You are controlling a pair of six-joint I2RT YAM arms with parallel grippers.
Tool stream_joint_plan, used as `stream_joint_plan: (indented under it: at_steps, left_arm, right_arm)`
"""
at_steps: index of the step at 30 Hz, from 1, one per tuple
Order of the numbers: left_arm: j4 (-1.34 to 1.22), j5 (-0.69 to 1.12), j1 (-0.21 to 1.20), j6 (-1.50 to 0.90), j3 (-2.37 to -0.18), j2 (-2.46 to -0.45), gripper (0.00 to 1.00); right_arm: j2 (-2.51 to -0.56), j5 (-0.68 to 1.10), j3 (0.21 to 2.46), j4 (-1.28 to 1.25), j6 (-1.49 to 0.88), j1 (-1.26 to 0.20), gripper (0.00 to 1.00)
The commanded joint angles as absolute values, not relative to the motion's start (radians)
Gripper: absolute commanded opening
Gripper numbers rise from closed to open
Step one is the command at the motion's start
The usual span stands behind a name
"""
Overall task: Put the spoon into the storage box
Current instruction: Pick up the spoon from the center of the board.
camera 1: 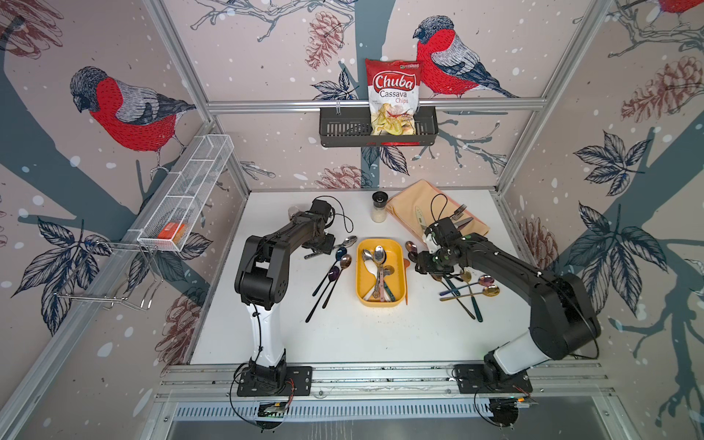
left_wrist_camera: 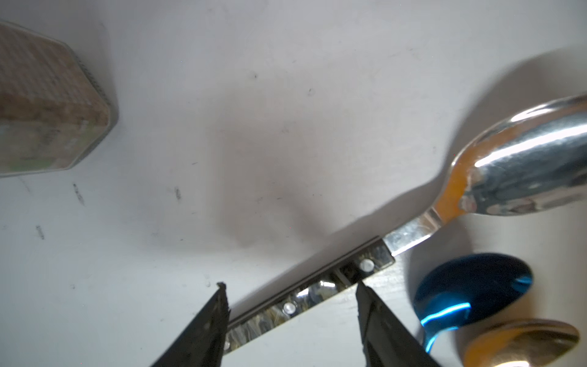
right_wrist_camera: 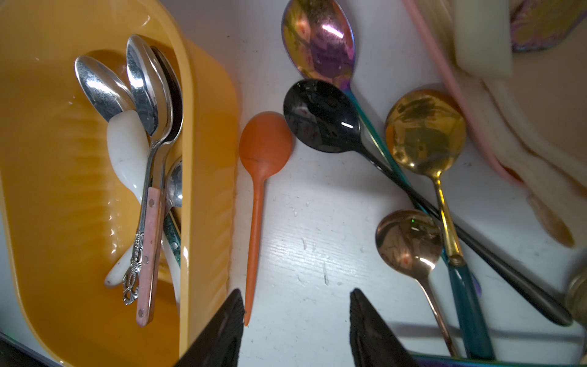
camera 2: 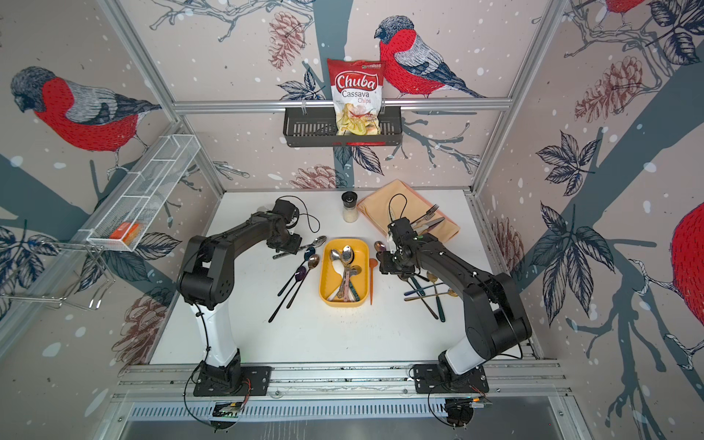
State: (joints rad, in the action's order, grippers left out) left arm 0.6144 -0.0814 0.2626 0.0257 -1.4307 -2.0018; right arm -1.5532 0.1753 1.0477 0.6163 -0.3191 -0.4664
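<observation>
Left gripper [left_wrist_camera: 290,287], jaws open and empty, straddles the handle of the silver spoon [left_wrist_camera: 524,159], just left of the yellow storage box [camera 1: 381,303]; next it should close and lift. Right gripper [right_wrist_camera: 297,295], jaws parted and empty, hangs right of the box.

On your desk [camera 1: 343,335] the storage box [camera 1: 381,303] sits centred, spoons [camera 1: 379,255] in it; left spoon group [camera 1: 334,272] and right spoon group [camera 1: 485,281] flank it (lone spoon [right_wrist_camera: 265,143] just beside its right wall).
</observation>
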Motion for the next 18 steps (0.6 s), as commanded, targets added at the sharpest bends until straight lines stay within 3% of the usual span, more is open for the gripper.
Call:
stream_joint_plan:
  at_steps: [1,18]
  left_arm:
    - [0.597,-0.066,0.258,0.038,-1.432,-2.012,0.66]
    - [0.572,-0.019,0.237,0.021,-1.356,-1.993,0.62]
  right_arm:
    - [-1.556,0.166,1.051,0.637,-0.318,-0.468,0.55]
    - [-1.569,0.171,1.054,0.629,-0.322,-0.472,0.55]
